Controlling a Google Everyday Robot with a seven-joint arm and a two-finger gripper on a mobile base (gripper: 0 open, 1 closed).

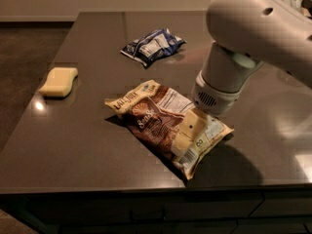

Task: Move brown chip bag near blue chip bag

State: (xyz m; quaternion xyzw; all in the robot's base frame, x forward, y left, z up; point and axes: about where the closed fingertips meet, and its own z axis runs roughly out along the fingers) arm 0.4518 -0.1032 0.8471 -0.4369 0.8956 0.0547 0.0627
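The gripper [187, 133] is on the brown chip bag [146, 123]'s right end, open or not I cannot tell, so pinch firmly before lifting.

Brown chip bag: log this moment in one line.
gripper low over brown chip bag | bag flat on table | blue chip bag apart, farther back

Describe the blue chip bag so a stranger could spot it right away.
On the dark table, look toward the far edge, beyond the brown chip bag that the gripper hangs over. The blue chip bag lies there alone: smaller, dark blue with white panels, unlike the yellow sponge at the left.
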